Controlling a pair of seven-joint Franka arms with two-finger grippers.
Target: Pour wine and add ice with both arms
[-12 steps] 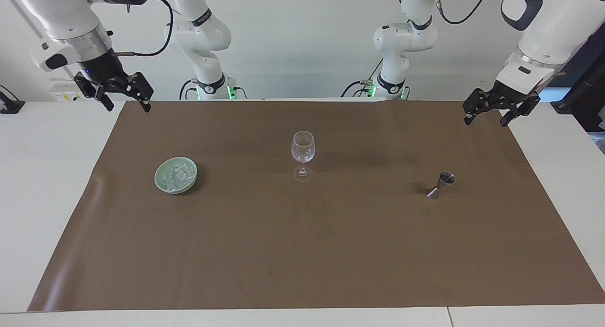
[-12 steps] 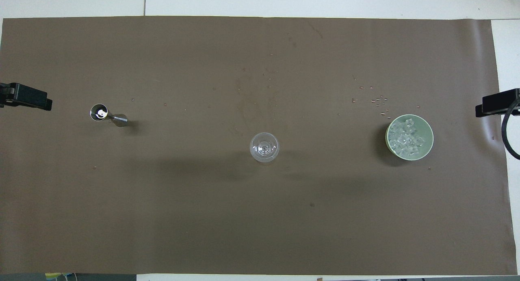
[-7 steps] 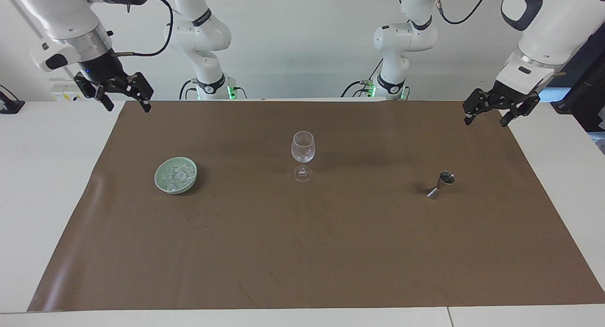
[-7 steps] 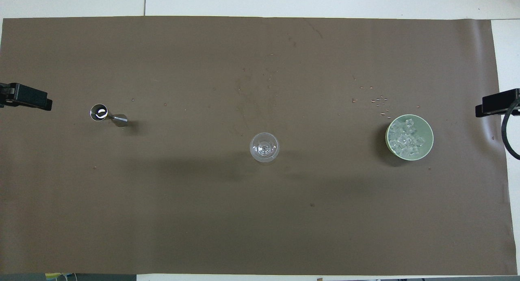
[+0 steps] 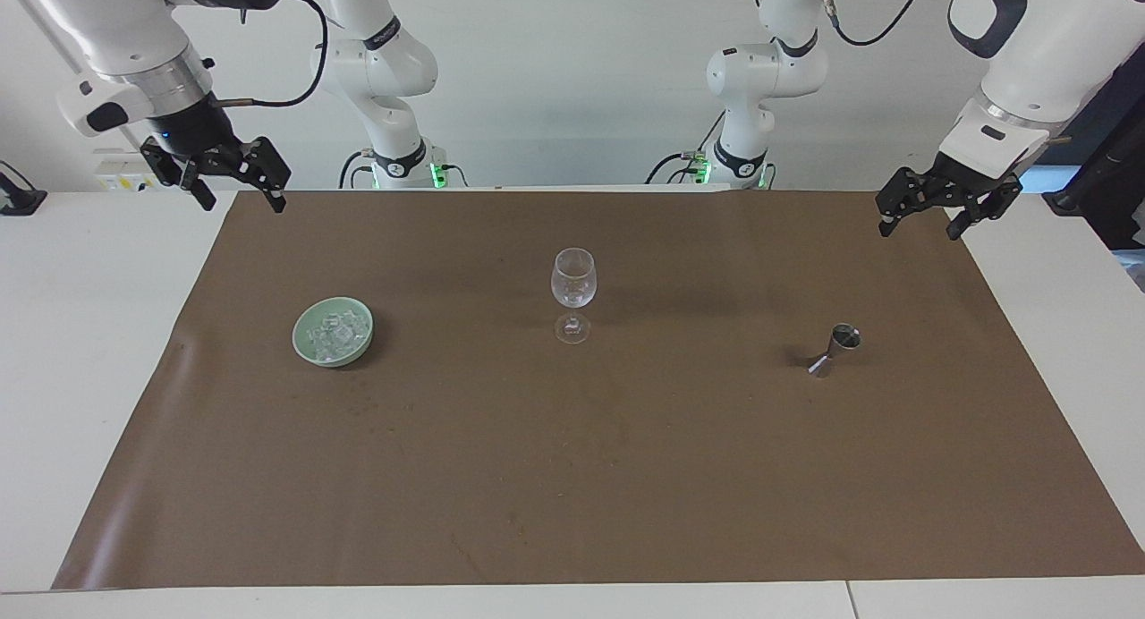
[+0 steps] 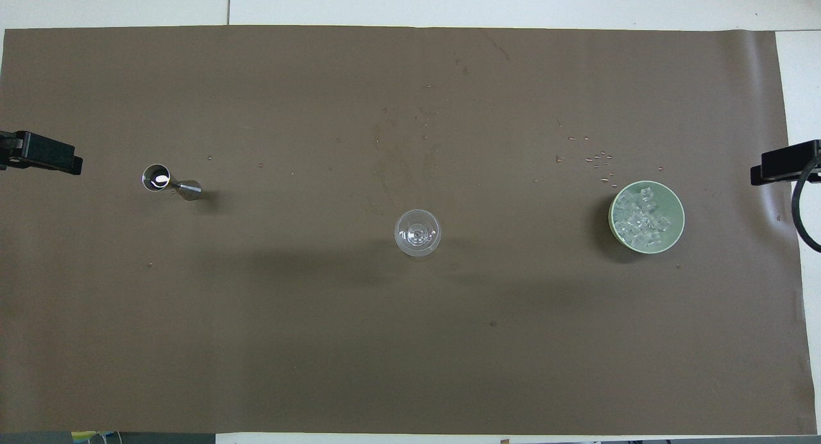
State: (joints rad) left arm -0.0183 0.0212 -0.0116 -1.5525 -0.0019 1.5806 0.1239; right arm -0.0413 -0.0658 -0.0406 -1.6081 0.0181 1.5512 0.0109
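Note:
A clear stemmed wine glass [image 5: 572, 279] [image 6: 417, 232] stands upright mid-mat, nothing visible in it. Toward the right arm's end, a pale green bowl [image 5: 309, 354] [image 6: 677, 203] holds the ice [image 5: 335, 334] [image 6: 641, 221], a heap of small clear cubes. A small metal jigger [image 5: 836, 349] [image 6: 168, 182] stands toward the left arm's end; its cup glints and I cannot tell whether wine is in it. My right gripper [image 5: 243, 204] hangs open over the middle of the mat's right edge. My left gripper [image 5: 919, 232] hangs open over the middle of the left edge. Both are empty and wait.
A brown mat [image 5: 572, 476] covers most of the white table [image 5: 80, 351]. Small drops [image 6: 596, 158] lie scattered a little farther from the robots than the bowl. The arm bases [image 5: 398, 167] [image 5: 738, 167] stand at the table's edge.

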